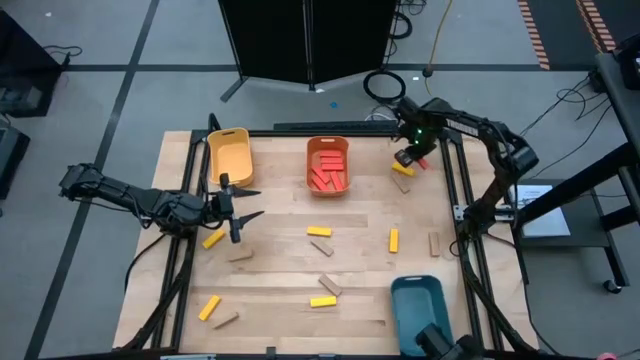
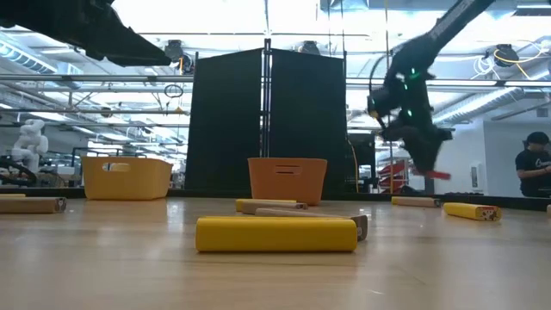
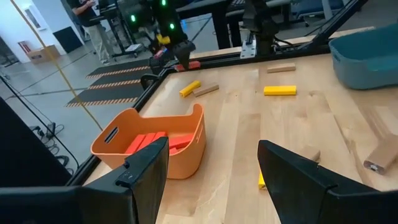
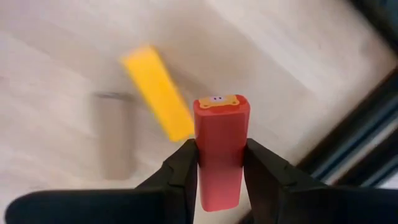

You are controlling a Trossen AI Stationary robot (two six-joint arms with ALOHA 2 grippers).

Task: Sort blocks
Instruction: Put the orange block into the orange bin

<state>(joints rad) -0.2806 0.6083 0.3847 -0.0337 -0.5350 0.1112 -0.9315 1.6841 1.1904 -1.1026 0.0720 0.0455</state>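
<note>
Inspection finds my right pincer (image 4: 221,163) pinching a red block (image 4: 220,149) between both fingers, raised clear of the desk (image 1: 280,215) near its far right corner. The block's long axis runs out past the fingertips, its far end projecting free. The orange bin (image 1: 328,166), already holding red blocks, lies towards the desk's middle from the pincer, along the far edge and near. I judge the coming move a short carry across to it. My left pincer (image 1: 238,209) waits spread wide, beside the yellow bin (image 1: 229,155), holding nothing.
</note>
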